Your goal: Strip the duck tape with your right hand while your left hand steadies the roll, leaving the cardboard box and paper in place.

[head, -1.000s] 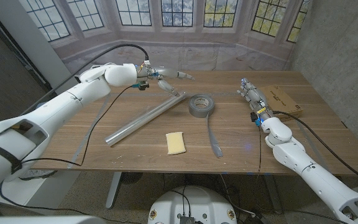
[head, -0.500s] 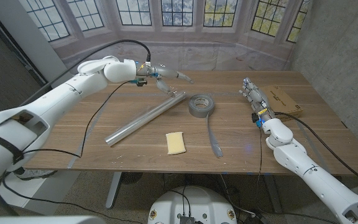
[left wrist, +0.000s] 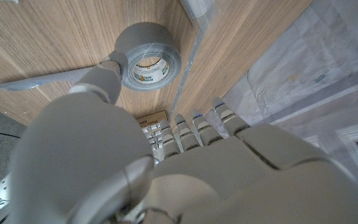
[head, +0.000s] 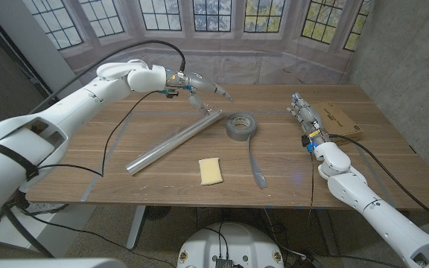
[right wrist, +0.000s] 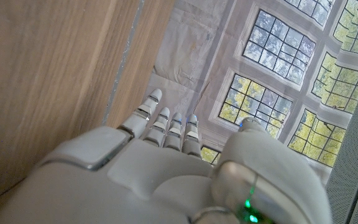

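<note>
Grey duck tape: the roll [head: 241, 126] lies flat on the wooden worktop [head: 162, 175], a little past the middle, with its core facing up. A loose strip [head: 255, 165] runs from the roll toward the near edge and lies on the wood. In the left wrist view the roll [left wrist: 146, 56] shows a printed cardboard core, and the strip [left wrist: 42, 79] trails away from it.

Left of the roll a clear plastic tube lies slantwise, its far end close beside the roll. A yellow sponge [head: 211, 170] sits near the front edge, between the tube and the strip. The cardboard box [head: 339, 120] lies flat toward the far right of the worktop.

The left hand [head: 199, 91] is raised above the far end of the tube, fingers stretched out and apart, gripping nothing; it is short of the roll and not touching it. In its own wrist view the left hand [left wrist: 166, 168] looks down on the roll, with the box edge beyond the fingers.

The right hand [head: 306, 119] stands just left of the box, fingers straight and close together, pointing away from the robot, holding nothing. The right wrist view shows the same hand [right wrist: 166, 168] with its fingers [right wrist: 169, 124] extended over the wood toward the windows.
</note>
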Robot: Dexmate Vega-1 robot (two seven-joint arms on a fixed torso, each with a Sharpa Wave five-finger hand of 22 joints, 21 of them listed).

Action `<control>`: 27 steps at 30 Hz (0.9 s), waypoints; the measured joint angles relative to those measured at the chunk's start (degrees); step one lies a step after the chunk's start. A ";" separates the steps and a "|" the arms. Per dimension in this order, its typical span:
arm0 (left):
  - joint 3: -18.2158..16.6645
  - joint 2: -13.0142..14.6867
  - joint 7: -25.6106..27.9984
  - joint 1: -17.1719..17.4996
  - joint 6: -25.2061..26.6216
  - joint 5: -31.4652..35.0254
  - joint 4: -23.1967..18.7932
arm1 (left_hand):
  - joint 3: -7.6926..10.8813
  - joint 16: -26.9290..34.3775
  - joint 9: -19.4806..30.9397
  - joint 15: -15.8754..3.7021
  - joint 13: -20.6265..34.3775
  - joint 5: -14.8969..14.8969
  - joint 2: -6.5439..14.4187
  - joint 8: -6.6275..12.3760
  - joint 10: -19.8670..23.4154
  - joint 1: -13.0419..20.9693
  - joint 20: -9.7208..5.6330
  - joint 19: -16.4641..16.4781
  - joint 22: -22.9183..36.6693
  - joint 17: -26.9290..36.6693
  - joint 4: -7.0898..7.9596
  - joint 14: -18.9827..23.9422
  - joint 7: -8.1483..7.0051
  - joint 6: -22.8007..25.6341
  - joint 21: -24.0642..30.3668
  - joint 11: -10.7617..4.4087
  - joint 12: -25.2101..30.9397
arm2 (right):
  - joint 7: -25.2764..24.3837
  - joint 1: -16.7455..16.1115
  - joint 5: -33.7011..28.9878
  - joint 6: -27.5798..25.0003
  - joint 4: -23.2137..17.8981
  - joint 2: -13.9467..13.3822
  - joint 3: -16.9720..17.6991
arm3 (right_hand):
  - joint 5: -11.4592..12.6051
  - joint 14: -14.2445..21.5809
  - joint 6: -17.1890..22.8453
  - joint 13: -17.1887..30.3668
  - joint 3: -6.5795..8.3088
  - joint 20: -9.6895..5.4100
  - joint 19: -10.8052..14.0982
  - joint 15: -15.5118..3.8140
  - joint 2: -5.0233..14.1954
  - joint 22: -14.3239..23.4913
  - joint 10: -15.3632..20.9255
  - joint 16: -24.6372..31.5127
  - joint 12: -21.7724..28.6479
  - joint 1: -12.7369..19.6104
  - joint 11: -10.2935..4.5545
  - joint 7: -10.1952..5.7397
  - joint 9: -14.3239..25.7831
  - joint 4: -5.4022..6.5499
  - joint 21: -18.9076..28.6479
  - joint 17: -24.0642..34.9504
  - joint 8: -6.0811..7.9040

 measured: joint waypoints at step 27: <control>7.44 -5.67 2.63 -9.72 -9.13 7.47 12.44 | -1.35 0.00 -0.01 -0.20 -0.28 0.00 -4.67 0.00 4.30 4.67 -0.54 -1.30 0.53 0.01 0.08 2.87 -0.01 2.67 0.87 -1.63 0.87 | -2.03 -1.68 -0.39 -1.99 -2.77 -1.36 0.90 | 0.23 0.30 0.30 0.00 0.05 0.00 0.00 0.31 -0.06 0.00 0.54 0.00 0.00 0.07 -0.54 -0.31 0.00 -0.45 0.00 0.01 0.00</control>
